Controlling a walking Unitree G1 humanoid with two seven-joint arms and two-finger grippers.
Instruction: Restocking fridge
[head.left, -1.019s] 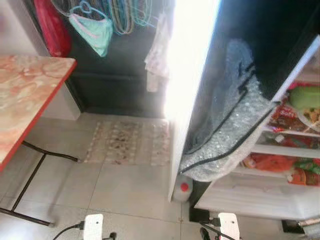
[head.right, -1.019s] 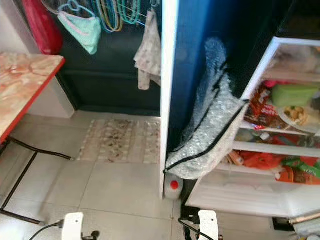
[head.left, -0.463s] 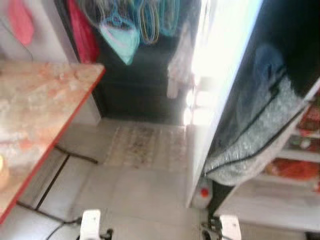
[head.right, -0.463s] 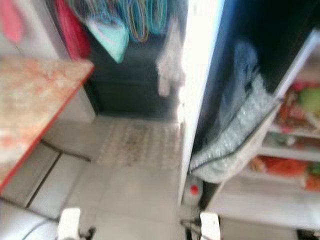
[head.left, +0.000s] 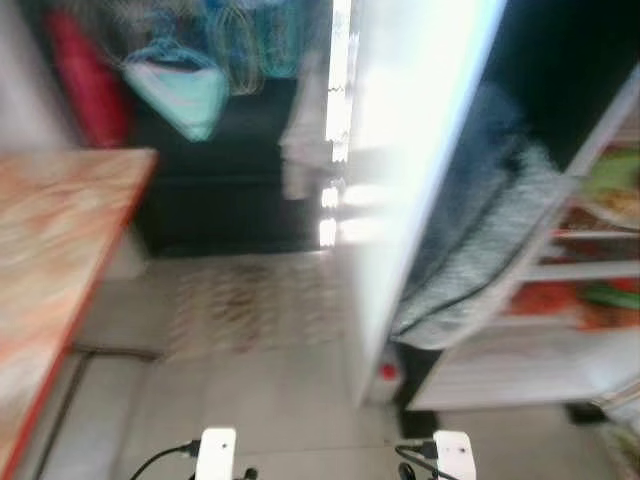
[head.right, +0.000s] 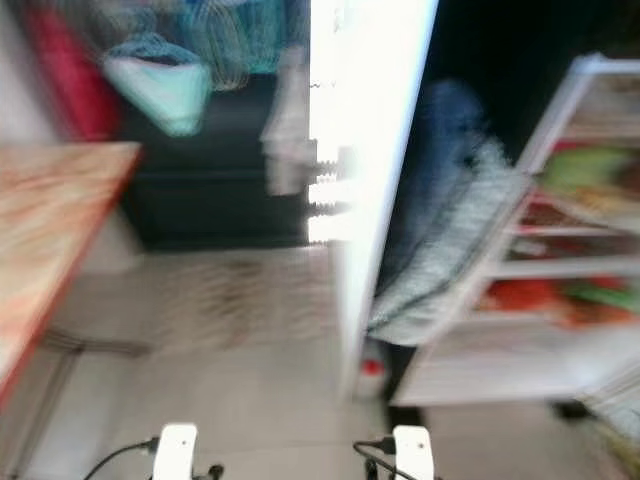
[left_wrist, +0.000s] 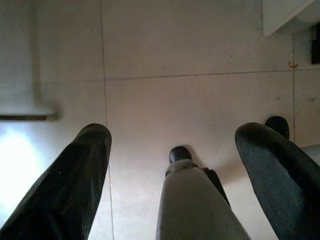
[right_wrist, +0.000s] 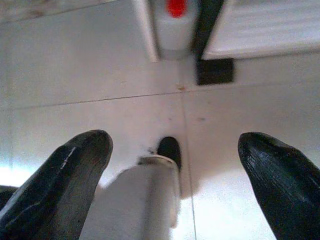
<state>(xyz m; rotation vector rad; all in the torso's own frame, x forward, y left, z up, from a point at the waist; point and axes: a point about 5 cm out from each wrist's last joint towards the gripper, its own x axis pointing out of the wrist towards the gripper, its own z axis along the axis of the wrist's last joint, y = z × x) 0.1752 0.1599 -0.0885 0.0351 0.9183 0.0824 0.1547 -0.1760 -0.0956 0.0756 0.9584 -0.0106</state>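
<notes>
The fridge stands open on the right; the white panel beside it glares in the light. Its shelves (head.left: 590, 270) hold red, orange and green packets, all blurred. A silvery bubble-wrap bag (head.left: 470, 260) hangs on the outer side of the fridge. Both arms hang low over the tiled floor. My left gripper (left_wrist: 175, 132) is open with nothing between its fingers, and my right gripper (right_wrist: 175, 141) is open and empty too, near the fridge's foot.
A red-edged marble-pattern table (head.left: 50, 260) stands at the left. A patterned mat (head.left: 240, 305) lies before a dark doorway hung with hangers and cloths. A small bottle with a red cap (right_wrist: 175, 20) sits on the floor between the white panel and the fridge.
The whole picture has swung and is blurred, so the camera is moving. The fridge, table and mat keep their places relative to one another. Both arms still hang low.
</notes>
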